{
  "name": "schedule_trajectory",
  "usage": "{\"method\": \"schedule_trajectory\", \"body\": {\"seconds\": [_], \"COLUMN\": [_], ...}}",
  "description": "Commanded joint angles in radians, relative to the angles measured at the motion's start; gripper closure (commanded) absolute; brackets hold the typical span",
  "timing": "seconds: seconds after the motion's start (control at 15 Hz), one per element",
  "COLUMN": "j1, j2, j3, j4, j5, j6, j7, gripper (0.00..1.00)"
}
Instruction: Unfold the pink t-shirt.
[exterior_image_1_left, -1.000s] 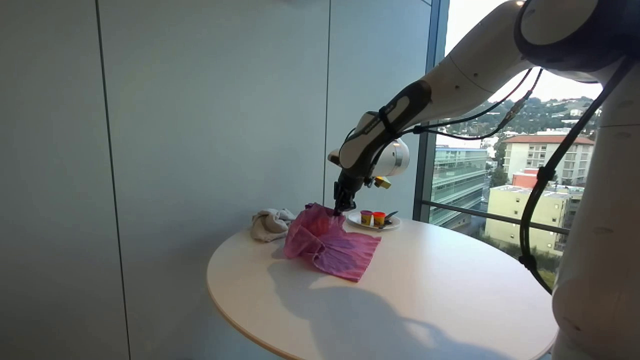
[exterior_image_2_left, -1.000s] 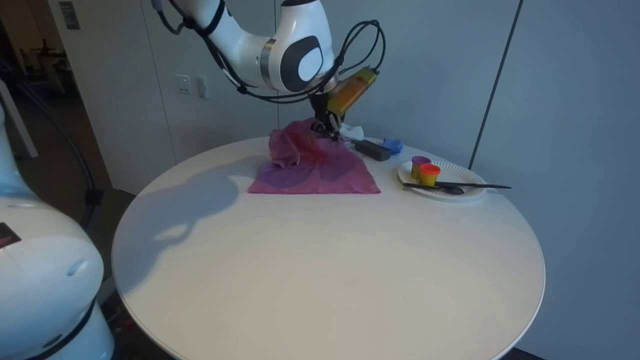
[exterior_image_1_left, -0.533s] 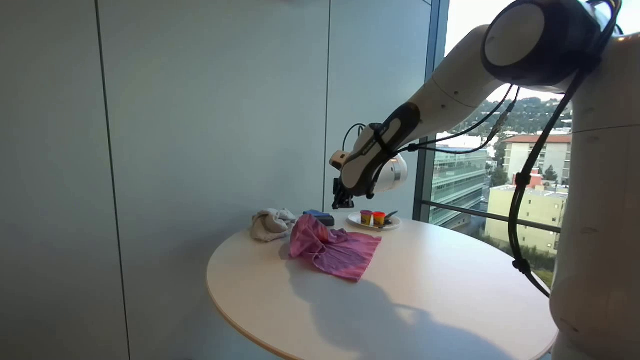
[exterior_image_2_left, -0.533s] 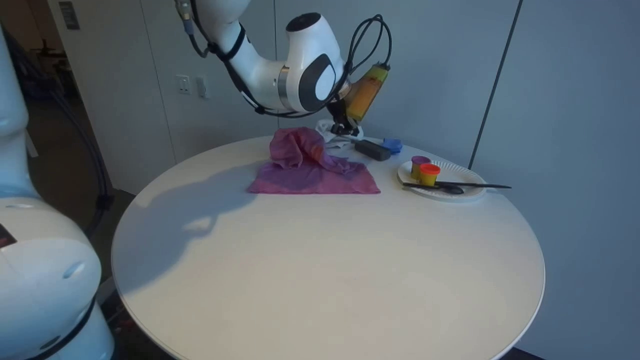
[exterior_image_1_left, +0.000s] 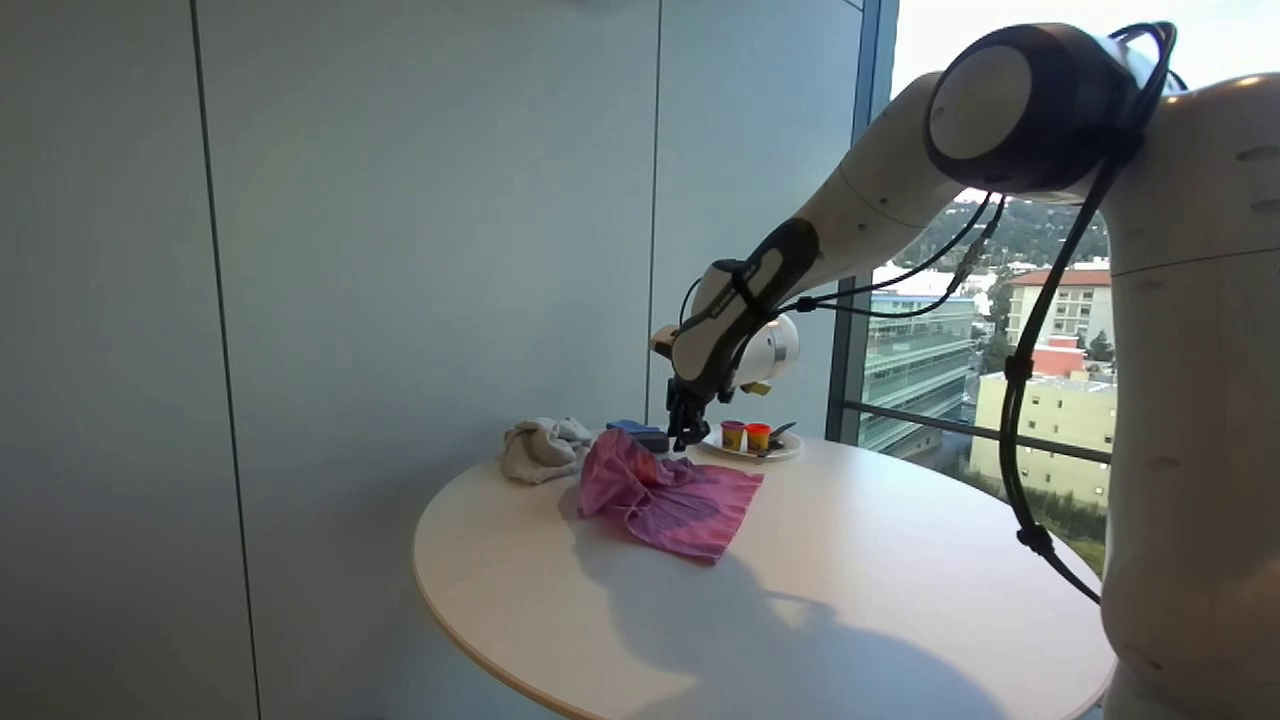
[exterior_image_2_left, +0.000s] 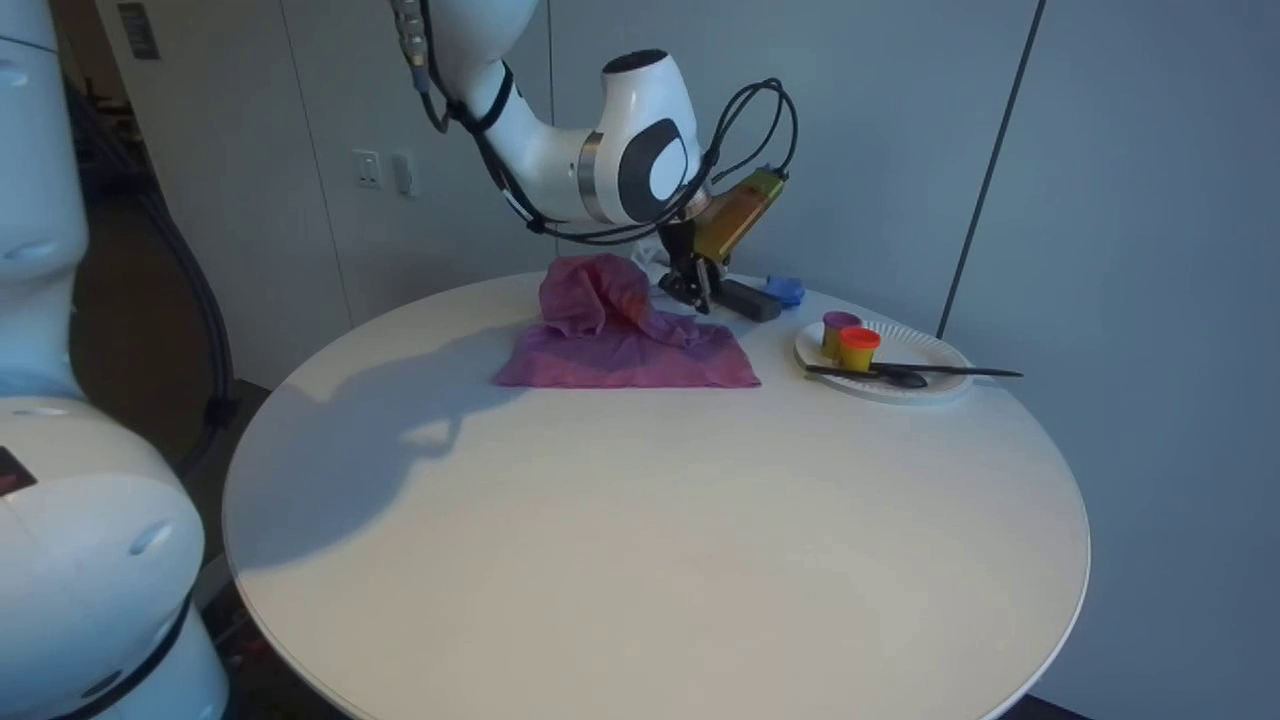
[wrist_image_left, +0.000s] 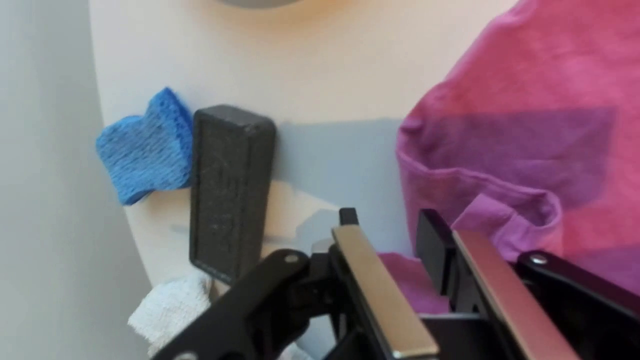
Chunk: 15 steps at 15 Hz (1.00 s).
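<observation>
The pink t-shirt (exterior_image_1_left: 670, 505) lies crumpled on the round table in both exterior views (exterior_image_2_left: 628, 362). One part lies flat with a straight edge; the rest is bunched up in a raised fold. In the wrist view the shirt (wrist_image_left: 545, 100) fills the right side, with a curled hem and a small folded flap near the right finger. My gripper (wrist_image_left: 389, 222) is open, with nothing held between its fingers. In both exterior views it hangs low beside the bunched end of the shirt (exterior_image_1_left: 688, 440) (exterior_image_2_left: 688, 302). I cannot tell whether a fingertip touches the cloth.
A dark block (wrist_image_left: 227, 195) and a blue sponge (wrist_image_left: 147, 150) lie left of my gripper in the wrist view. A whitish cloth (exterior_image_1_left: 543, 450) lies behind the shirt near the wall. A white plate (exterior_image_2_left: 925, 348) holds two small pots (exterior_image_2_left: 860, 352) and dark utensils (exterior_image_2_left: 950, 370).
One second ago my gripper was at the shirt's raised part. It came away and up, the cloth dropped, and now the gripper is lower again beside the shirt.
</observation>
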Motion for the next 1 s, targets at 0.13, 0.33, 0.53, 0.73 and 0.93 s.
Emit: {"method": "schedule_trajectory", "body": {"seconds": [0.13,0.33,0.53,0.73,0.93], "j1": [-0.022,-0.031,-0.033,-0.032,-0.038], "j2": [-0.014,0.001,0.008,0.028,0.043], "j3": [0.022,0.060,0.088,0.089,0.088], "j4": [0.068,0.081,0.087,0.095,0.099], "j5": [-0.029,0.052,0.113,0.101,0.098], "j6": [-0.270,-0.299,-0.293,-0.265,-0.269], "j7": [0.114,0.050,0.019,0.027,0.030], "gripper": [0.16,0.00,0.00,0.25,0.39]}}
